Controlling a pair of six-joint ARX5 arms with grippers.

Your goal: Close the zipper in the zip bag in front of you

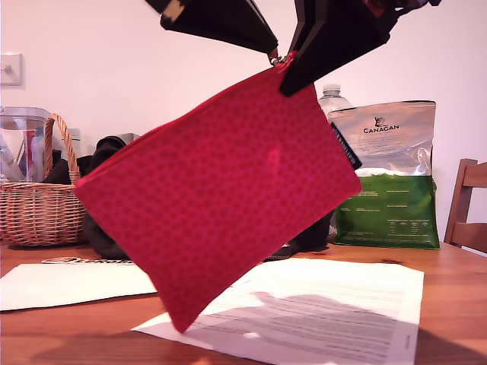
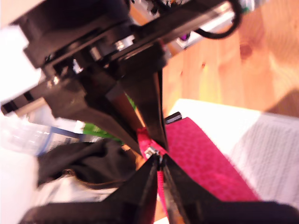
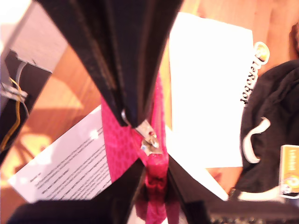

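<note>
The zip bag [image 1: 221,190], a red-pink dotted pouch with a black side tag, hangs tilted in the air above the table. Its lowest corner is just over a printed sheet. The zipper [image 1: 179,122] runs along the upper edge and looks shut along its visible length. Its silver slider [image 1: 277,58] sits at the raised end. My first gripper [image 1: 272,52] comes in from the exterior view's left, shut on the pull tab [image 3: 149,140], which also shows between its fingertips [image 2: 152,151]. My second gripper [image 1: 293,80] is shut on the bag's raised corner [image 3: 156,182], right beside the slider.
On the wooden table [image 1: 456,312] lie a printed sheet [image 1: 319,312] and a white sheet [image 1: 68,285]. A wicker basket [image 1: 38,205] and black cloth [image 1: 106,152] stand behind at the exterior view's left. A Canagan foil bag [image 1: 388,182], a bottle [image 1: 333,95] and a chair [image 1: 468,205] are at its right.
</note>
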